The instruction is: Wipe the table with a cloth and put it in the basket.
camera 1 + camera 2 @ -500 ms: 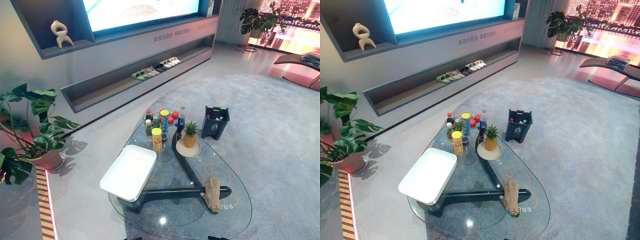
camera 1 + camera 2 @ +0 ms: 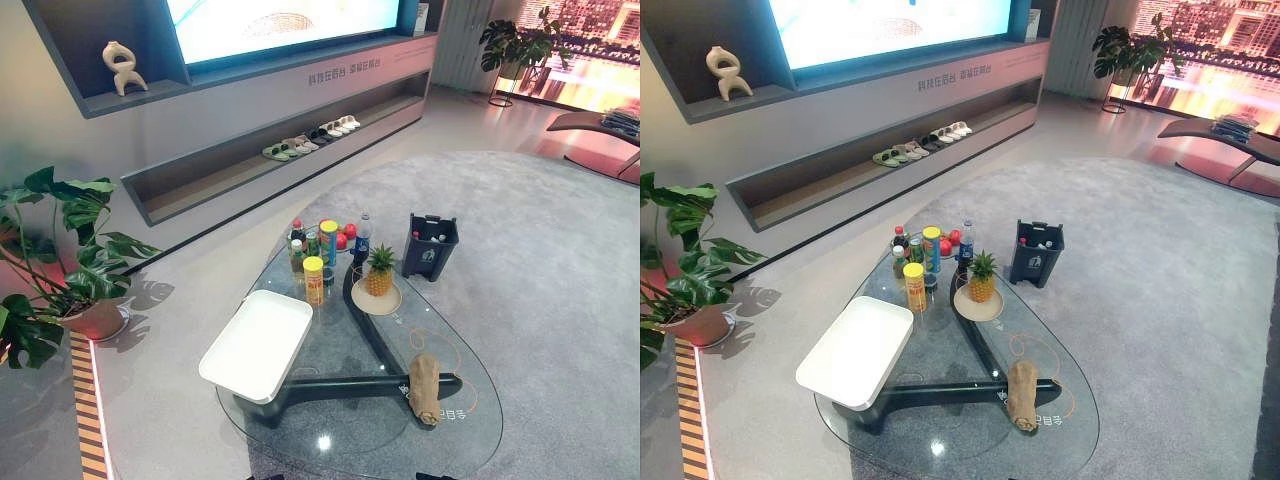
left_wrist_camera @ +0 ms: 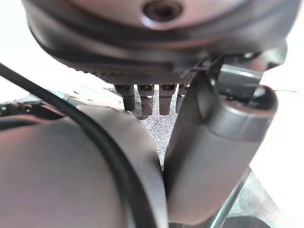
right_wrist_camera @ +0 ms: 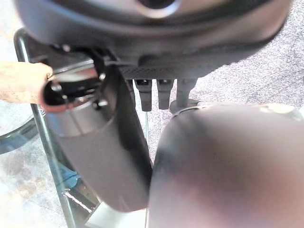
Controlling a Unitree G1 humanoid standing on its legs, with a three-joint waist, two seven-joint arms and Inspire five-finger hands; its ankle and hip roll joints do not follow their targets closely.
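A tan cloth [image 2: 425, 388] lies rolled up on the near right part of the glass table [image 2: 340, 445]; its end also appears past the right hand as the cloth [image 4: 23, 83]. A white rectangular basket [image 2: 258, 343] sits on the table's left side. My left hand [image 3: 213, 156] hangs with straight fingers [image 3: 145, 99] and holds nothing. My right hand [image 4: 95, 156] is likewise open, its fingers [image 4: 142, 95] straight, close to the table's edge and apart from the cloth.
At the table's far end stand bottles and cans [image 2: 320, 250], a yellow can [image 2: 313, 279] and a pineapple on a plate [image 2: 379, 272]. A dark bin [image 2: 431, 245] stands on the carpet beyond. A potted plant [image 2: 60, 260] is at the left.
The whole view has shifted very slightly; the cloth, basket and other things on the table have not moved.
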